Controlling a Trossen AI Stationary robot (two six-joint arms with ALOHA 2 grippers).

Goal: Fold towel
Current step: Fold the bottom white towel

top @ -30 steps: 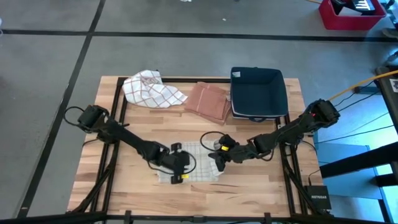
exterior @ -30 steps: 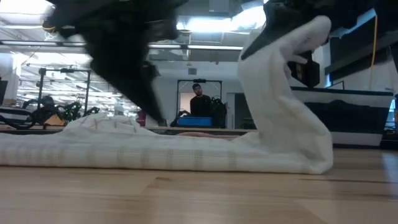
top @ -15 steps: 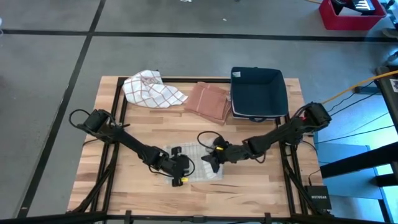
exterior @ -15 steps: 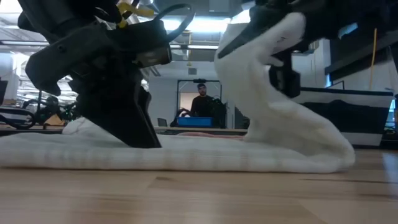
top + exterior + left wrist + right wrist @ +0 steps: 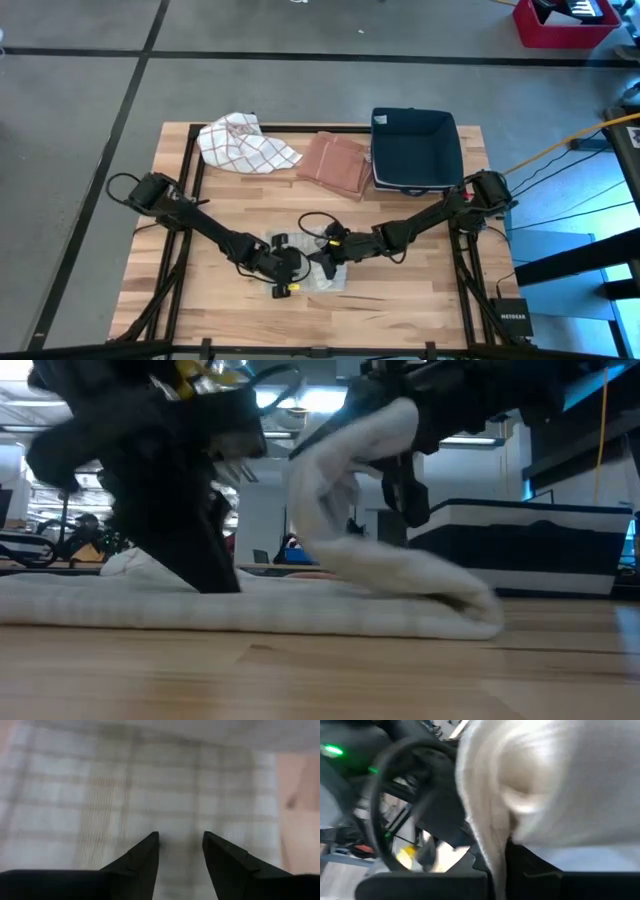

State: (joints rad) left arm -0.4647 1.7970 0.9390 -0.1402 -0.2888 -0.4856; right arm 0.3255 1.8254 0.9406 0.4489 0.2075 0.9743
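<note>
The towel is white with a faint grey check and lies on the wooden table, near the front edge and about the middle. Most of it is spread flat. Its right side is lifted and curls back over the flat part in a thick, soft loop, so the cloth sits doubled there. My right pincer is clenched on that raised edge and holds it above the flat layer. My left pincer is down on the flat part of the towel, its two dark fingers parted with checked cloth showing between them. Farther back on the table sit a dark blue bin, a crumpled red-checked cloth and a folded brown cloth.
</note>
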